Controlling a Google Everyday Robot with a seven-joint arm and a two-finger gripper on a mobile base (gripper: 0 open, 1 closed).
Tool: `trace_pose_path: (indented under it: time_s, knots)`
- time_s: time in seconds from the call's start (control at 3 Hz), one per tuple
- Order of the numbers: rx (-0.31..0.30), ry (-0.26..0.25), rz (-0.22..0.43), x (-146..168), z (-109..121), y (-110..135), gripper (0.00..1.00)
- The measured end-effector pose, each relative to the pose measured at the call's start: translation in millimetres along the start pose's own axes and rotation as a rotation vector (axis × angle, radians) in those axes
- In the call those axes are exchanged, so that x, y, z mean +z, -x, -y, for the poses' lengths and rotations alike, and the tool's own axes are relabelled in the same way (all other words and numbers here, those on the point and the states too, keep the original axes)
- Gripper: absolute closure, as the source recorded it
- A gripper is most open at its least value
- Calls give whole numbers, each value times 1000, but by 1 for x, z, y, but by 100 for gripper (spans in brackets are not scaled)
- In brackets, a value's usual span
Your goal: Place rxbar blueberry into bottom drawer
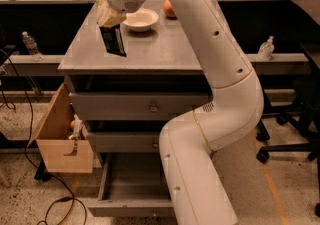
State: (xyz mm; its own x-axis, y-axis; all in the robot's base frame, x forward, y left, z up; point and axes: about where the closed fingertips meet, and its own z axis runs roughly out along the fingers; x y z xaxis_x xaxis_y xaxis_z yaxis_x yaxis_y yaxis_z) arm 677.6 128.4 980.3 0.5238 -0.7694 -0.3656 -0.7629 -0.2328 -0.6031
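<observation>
My gripper (111, 20) hangs over the left part of the grey cabinet top (150, 49). It is shut on the rxbar blueberry (113, 41), a dark flat bar that hangs down from the fingers just above the top. The bottom drawer (131, 184) is pulled open at the foot of the cabinet, its tray showing bare; my white arm (200, 159) covers its right side.
A white bowl (140, 19) and an orange fruit (169, 9) sit at the back of the cabinet top. Two upper grey drawers (140, 105) are shut. A tan cardboard box (62, 136) hangs at the cabinet's left. Office chair wheels (280, 144) stand at the right.
</observation>
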Motion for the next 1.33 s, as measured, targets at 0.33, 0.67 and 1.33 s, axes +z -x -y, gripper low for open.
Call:
trace_pose_path:
  time_s: [0.33, 0.67, 1.33]
  knots:
    - [-11, 43, 24, 0, -10, 12, 100]
    - [-28, 92, 57, 4, -17, 25, 100]
    - [-51, 196, 128, 23, -31, 47, 100]
